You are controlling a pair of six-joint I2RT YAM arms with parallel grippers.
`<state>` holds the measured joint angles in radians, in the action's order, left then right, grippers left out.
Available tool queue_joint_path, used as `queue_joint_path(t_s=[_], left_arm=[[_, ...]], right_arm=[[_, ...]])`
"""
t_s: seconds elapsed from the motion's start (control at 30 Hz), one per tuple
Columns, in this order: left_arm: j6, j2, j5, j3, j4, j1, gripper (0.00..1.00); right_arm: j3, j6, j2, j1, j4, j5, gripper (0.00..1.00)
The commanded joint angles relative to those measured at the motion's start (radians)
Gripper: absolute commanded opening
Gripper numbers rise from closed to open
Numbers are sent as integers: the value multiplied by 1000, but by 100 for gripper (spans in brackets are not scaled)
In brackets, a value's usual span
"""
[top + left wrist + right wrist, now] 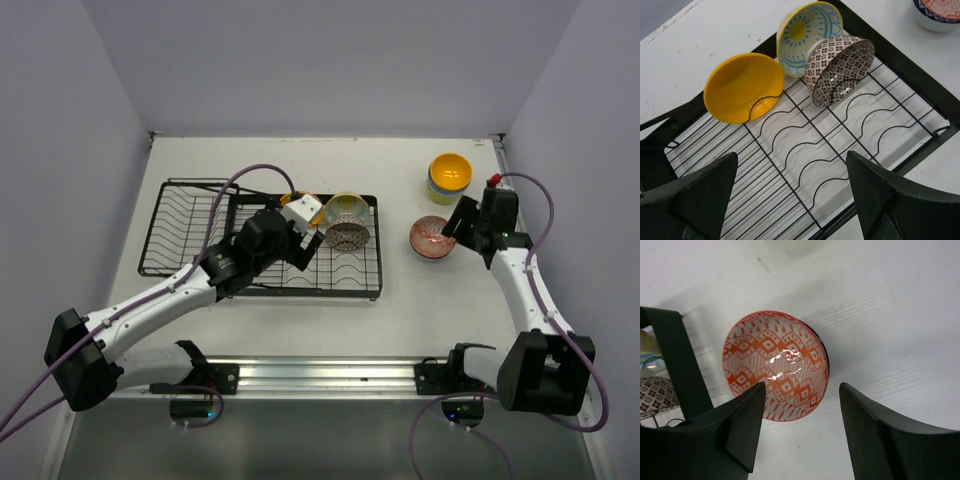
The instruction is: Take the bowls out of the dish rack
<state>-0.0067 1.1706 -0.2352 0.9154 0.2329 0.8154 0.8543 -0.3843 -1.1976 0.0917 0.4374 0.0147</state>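
Note:
The black wire dish rack lies left of centre. Its right section holds three bowls on edge: an orange-yellow one, a light blue patterned one and a brown patterned one. My left gripper is open and empty above the rack, just short of these bowls. A red patterned bowl stands on the table right of the rack. My right gripper is open beside and above it, not touching.
A stack of bowls with a yellow one on top stands at the back right. The rack's corner shows left of the red bowl. Walls enclose the white table on three sides.

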Motion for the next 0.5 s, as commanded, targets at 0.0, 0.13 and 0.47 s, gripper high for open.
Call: queue_joint_path(t_s=[0.0, 0.13, 0.47], left_arm=[[80, 4, 34, -29, -90, 31, 92], [108, 43, 22, -27, -121, 44, 91], [185, 190, -42, 53, -148, 68, 90]], right_arm=[[-26, -14, 65, -1, -90, -87, 65], [-99, -21, 108, 0, -178, -136, 65], [-213, -56, 181, -1, -296, -191, 66]])
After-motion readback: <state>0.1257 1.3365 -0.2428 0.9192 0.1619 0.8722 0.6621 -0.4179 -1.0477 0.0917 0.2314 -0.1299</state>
